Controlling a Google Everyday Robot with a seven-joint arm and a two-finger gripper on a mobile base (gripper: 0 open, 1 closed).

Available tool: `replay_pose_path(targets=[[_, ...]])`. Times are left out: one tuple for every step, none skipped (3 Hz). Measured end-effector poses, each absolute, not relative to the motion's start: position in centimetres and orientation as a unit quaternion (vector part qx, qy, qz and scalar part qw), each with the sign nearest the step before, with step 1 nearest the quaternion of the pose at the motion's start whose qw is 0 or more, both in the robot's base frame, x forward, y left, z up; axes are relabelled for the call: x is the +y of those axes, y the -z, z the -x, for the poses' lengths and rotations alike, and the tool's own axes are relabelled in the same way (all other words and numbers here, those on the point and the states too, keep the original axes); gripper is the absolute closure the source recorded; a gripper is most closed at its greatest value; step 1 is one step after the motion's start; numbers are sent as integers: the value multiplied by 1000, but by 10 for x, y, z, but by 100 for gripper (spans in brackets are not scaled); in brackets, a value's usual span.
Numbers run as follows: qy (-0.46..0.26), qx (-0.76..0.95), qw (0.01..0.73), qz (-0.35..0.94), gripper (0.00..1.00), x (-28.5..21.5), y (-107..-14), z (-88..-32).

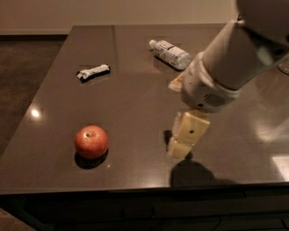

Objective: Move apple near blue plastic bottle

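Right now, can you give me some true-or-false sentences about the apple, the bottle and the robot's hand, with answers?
1. The apple sits near the front edge of the table. True.
2. The hand is holding the apple. False: it is to the apple's right, not touching it.
3. The bottle is standing up. False: it lies on its side, far from the apple.
4. A wrapped bar lies left of the bottle. True.

This is a plain indoor room, most like an office or robot test space. A bare cream wall meets a dark floor at a pale baseboard. A large, glossy dark tabletop mirrors overhead lights. A white robot arm's pincer hangs just above the tabletop's near right part.
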State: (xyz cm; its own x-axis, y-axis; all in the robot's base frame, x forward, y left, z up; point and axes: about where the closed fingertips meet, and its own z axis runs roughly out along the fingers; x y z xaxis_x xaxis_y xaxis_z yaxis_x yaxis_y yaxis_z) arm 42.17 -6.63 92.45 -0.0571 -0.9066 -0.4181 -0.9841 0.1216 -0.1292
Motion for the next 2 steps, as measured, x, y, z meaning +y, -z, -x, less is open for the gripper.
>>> replay_pose_path(targets=[[-122,701,221,667,0,-12,-904,-416],[-143,689,227,673,0,33,-883,-412]])
